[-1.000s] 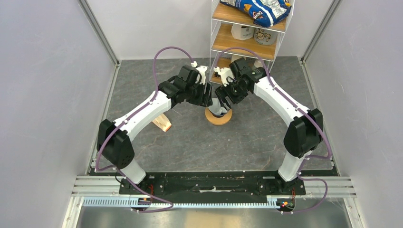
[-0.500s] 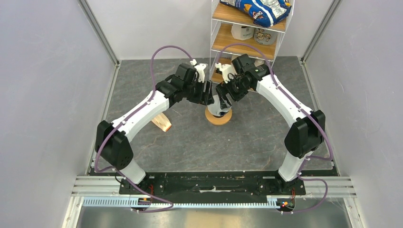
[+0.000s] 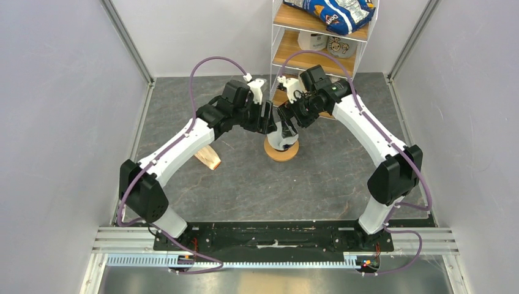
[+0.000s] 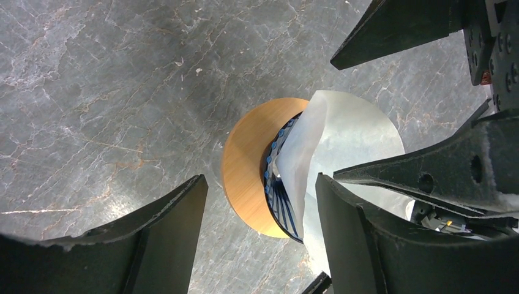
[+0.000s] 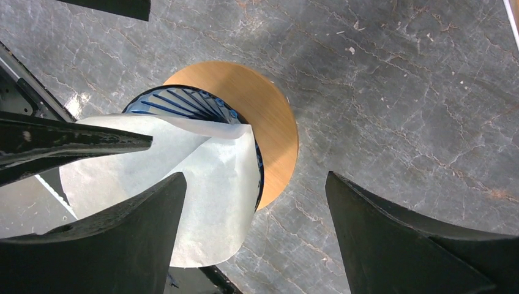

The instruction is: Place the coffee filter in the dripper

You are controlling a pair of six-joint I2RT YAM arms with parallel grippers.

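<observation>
The white coffee filter [image 5: 202, 184] stands with its point inside the dark blue ribbed dripper [image 5: 177, 101], its wide upper part sticking out and leaning to one side. The dripper [image 4: 278, 193] rests on a flat orange-brown ring [image 4: 248, 165]. My left gripper [image 4: 260, 180] hovers open just above, its right finger against the filter [image 4: 349, 135]. Facing it, my right gripper [image 5: 256, 177] is also open, with its left finger over the paper. In the top view both grippers [image 3: 268, 119] [image 3: 289, 117] meet over the filter [image 3: 277, 131]. Neither pair of jaws is closed on the paper.
A cream-and-tan paper stack [image 3: 210, 158] lies on the table left of the ring [image 3: 283, 152], under the left arm. A wooden shelf unit [image 3: 318, 58] with a blue snack bag and jars stands right behind the grippers. Grey walls close in both sides.
Both grippers have risen a little over the dripper. The right jaws have spread slightly wider. The filter stays in the dripper.
</observation>
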